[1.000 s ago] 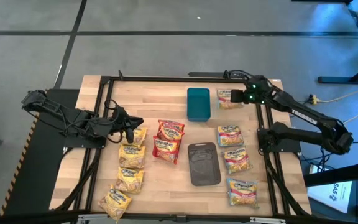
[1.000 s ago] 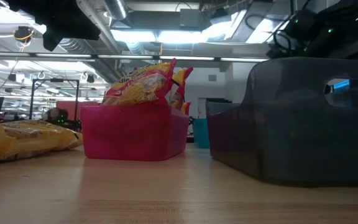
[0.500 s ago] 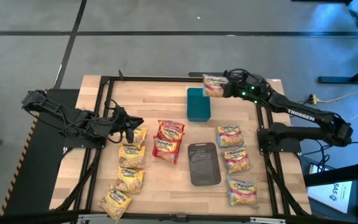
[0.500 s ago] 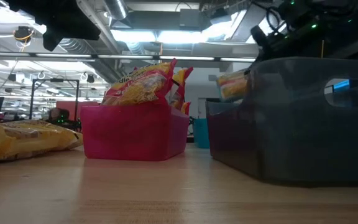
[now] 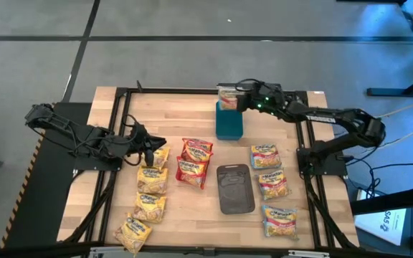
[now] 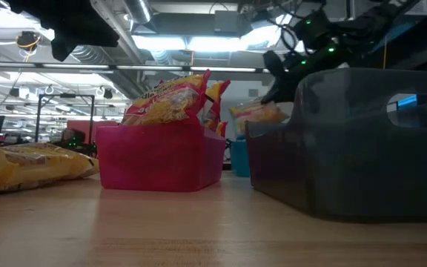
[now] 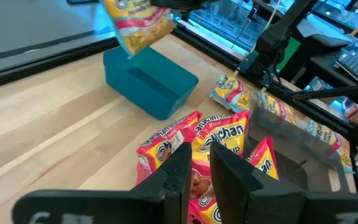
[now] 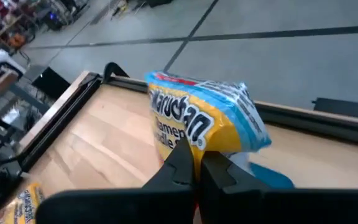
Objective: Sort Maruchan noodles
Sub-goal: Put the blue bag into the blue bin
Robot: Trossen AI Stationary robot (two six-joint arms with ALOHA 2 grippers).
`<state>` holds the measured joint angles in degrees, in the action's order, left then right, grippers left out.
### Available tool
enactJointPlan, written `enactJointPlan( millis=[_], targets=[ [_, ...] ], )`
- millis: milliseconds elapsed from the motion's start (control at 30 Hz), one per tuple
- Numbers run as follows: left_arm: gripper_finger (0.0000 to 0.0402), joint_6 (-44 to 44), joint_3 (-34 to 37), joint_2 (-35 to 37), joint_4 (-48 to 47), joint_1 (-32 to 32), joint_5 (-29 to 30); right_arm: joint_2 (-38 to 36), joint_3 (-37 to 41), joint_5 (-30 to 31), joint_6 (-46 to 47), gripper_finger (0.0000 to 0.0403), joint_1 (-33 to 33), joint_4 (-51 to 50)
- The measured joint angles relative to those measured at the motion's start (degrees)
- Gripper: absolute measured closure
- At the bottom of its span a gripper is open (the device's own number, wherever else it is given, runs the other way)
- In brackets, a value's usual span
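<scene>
The right gripper (image 5: pixel 236 100) has its fingers (image 8: pixel 180 160) pinched tight on the lower edge of a blue-and-pink packet (image 8: pixel 201 121), which hangs in the air over the far end of the teal tray (image 5: pixel 229 120). The left gripper (image 5: pixel 149 150) waits at the table's left side, fingers (image 7: pixel 178 177) a narrow gap apart and holding nothing.

Risks: the grip takes only a thin margin of crinkly film, so the packet may slip or swing. Released this far back, it could catch the tray's far rim and fall onto the wooden table (image 5: pixel 185 111).

Clearances, near to far: yellow packets (image 5: pixel 151 179) line the left side, red packets (image 5: pixel 193 163) fill the pink tray (image 6: pixel 158 157), and the grey tray (image 5: pixel 234 188) sits beside three more blue-and-pink packets (image 5: pixel 269 183). Beyond these, the teal tray stands well apart, with bare wood around it. The black frame rail (image 5: pixel 192 89) runs close behind the held packet, leaving little room farther out.
</scene>
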<state>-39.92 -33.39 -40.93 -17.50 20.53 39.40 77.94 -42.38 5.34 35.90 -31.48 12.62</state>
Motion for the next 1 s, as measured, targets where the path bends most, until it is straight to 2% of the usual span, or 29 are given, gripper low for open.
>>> enactJointPlan(
  millis=[267,1000],
  targets=[
    [0.0349,-0.3,0.0,0.0,0.3,0.0,-0.1,7.8,-8.7,1.3,-4.2,0.0403,0.0,-10.0],
    [0.0349,-0.5,0.0,0.0,0.5,0.0,0.0,14.0,-8.9,-0.7,-5.0,0.0397,0.0,-9.3]
  ],
)
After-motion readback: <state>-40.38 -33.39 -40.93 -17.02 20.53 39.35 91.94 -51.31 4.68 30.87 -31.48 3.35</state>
